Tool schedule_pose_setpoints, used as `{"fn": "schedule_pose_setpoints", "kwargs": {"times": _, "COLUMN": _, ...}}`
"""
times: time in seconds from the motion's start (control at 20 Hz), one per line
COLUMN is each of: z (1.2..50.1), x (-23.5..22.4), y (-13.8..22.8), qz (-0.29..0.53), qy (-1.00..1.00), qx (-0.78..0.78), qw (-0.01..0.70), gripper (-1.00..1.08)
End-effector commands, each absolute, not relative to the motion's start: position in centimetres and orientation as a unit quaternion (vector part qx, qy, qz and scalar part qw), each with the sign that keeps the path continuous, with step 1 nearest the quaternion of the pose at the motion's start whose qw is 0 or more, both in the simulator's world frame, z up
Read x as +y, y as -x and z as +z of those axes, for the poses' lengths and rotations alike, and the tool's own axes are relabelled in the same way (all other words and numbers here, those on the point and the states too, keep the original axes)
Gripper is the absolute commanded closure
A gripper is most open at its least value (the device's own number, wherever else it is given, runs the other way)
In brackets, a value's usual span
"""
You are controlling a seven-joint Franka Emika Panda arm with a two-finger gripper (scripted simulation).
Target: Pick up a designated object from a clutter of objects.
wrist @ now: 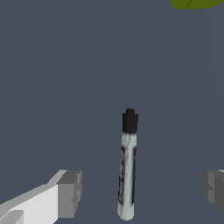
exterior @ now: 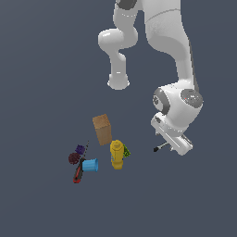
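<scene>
In the exterior view we see the white arm bent down over the dark worktop [exterior: 41, 69], its hand [exterior: 172, 147] low, well apart from the tan box [exterior: 102, 129] left of the exterior view's centre. The stick-like tool [exterior: 160, 148] pokes out from under the hand, black tip pointing toward the tan box. The clutter sits around that box: the yellow bottle [exterior: 116, 154] lies just beside its near end, with a small green piece [exterior: 126, 151] touching the bottle. The blue cup [exterior: 90, 165], the red-black screwdriver [exterior: 78, 171], the purple cube [exterior: 80, 149] and the dark red ball [exterior: 73, 159] bunch together near the box on the exterior view's left. We cannot tell from here how wide the hand stands.

In the wrist view the stick-like tool [wrist: 127, 175] lies flat on the worktop [wrist: 65, 65], black cap and silver-white shaft in line, between the 2 grey fingertips [wrist: 70, 194]. The fingers stand wide apart, each clear of the shaft, so the hand grips nothing. A green edge [wrist: 194, 3] shows far from the tool.
</scene>
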State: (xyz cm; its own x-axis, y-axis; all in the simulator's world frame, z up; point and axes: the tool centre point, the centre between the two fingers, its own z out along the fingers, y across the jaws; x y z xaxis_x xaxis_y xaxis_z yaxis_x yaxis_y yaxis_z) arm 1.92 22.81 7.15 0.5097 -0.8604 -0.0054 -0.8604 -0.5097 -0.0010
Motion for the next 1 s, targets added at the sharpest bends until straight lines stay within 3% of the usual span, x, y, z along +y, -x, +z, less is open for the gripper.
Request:
{"fn": "schedule_pose_setpoints", "kwargs": {"times": 0.0, "z": 6.6, "x": 23.3, "y": -1.8, "qz": 0.001, "qy": 0.863, "qx": 0.505, "qw": 0.001, "gripper": -0.92}}
{"fn": "schedule_pose_setpoints", "kwargs": {"times": 0.55, "z": 5.7, "x": 23.8, "y": -1.5, "qz": 0.0, "qy": 0.858, "qx": 0.513, "qw": 0.0, "gripper": -0.92}}
{"fn": "schedule_pose_setpoints", "kwargs": {"times": 0.95, "z": 2.4, "x": 23.7, "y": -1.4, "qz": 0.0, "qy": 0.857, "qx": 0.515, "qw": 0.0, "gripper": -0.92}}
